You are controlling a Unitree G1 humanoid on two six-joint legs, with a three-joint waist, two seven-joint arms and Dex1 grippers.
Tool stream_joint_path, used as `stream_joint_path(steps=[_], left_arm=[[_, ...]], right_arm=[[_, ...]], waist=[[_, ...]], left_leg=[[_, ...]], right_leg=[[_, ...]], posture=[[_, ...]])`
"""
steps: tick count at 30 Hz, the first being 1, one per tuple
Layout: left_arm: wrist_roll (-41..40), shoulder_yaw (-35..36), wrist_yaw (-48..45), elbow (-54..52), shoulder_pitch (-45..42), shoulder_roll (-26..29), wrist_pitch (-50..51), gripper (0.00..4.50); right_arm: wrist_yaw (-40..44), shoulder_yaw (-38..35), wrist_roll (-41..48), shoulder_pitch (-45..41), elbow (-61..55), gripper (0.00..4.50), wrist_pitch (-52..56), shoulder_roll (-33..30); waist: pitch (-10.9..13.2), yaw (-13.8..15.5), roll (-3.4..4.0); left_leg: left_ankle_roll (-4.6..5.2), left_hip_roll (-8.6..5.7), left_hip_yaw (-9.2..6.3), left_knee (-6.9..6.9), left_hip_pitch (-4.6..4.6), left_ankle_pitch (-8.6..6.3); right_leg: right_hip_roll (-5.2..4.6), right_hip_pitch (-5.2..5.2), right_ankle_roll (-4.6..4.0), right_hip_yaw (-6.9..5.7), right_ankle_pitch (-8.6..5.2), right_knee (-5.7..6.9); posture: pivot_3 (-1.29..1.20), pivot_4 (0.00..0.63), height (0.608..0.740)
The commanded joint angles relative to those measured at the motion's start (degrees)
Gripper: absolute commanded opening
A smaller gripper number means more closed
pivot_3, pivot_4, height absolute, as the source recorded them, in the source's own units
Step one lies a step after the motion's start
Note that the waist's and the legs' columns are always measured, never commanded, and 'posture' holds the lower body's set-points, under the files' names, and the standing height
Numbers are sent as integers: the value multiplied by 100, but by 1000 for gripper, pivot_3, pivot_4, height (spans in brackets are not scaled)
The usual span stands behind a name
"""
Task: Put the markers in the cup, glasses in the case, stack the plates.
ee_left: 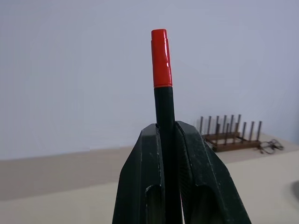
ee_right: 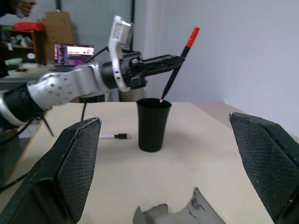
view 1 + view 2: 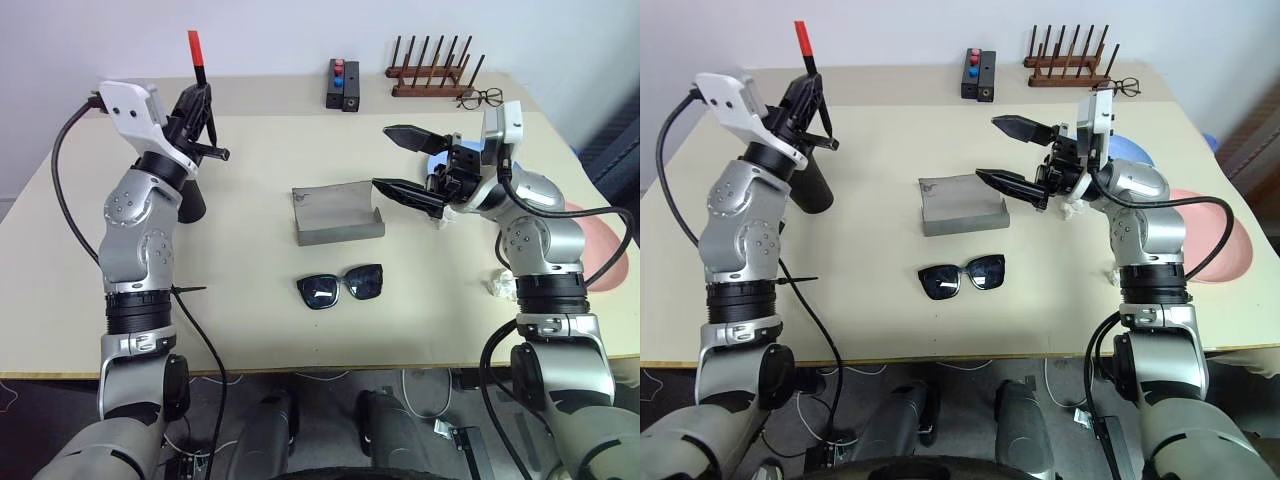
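Your left gripper (image 3: 200, 105) clamps the red-capped marker (image 2: 179, 61) above the cup (image 2: 152, 124), which its arm half hides. Your right gripper (image 3: 402, 160) hangs spread wide, empty.

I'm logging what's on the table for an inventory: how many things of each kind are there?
Markers: 2, red-capped marker in the left gripper, white marker lying in front of the cup
Cup: 1
Sunglasses: 1
Wire-framed eyeglasses: 1
Grey case: 1
Plates: 2, blue plate, pink plate
Wooden rack: 1
Black block: 1
Total: 10
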Motion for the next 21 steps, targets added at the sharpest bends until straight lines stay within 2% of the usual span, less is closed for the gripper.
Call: stream_joint_path(steps=[1, 13, 21], left_arm=[[225, 199, 282, 71, -186, 187, -284, 14], [1045, 394, 1211, 274, 13, 541, -865, 14], [1271, 326, 1273, 227, 250, 600, -903, 14]], right_arm=[[146, 54, 93, -223, -296, 4500, -99, 91], [293, 137, -12, -297, -36, 4500, -278, 210], [370, 163, -38, -348, 122, 4500, -360, 260]], waist=[[0, -1, 0], [0, 0, 0], [0, 0, 0]], left_leg=[[0, 0, 0, 0, 0, 0], [-1, 0, -2, 0, 1, 0], [-1, 0, -1, 0, 1, 0]], right_leg=[[1, 0, 0, 0, 0, 1], [3, -1, 1, 0, 1, 6], [3, -2, 1, -1, 1, 8]], posture=[[0, 150, 740], [0, 150, 740], [0, 150, 740]])
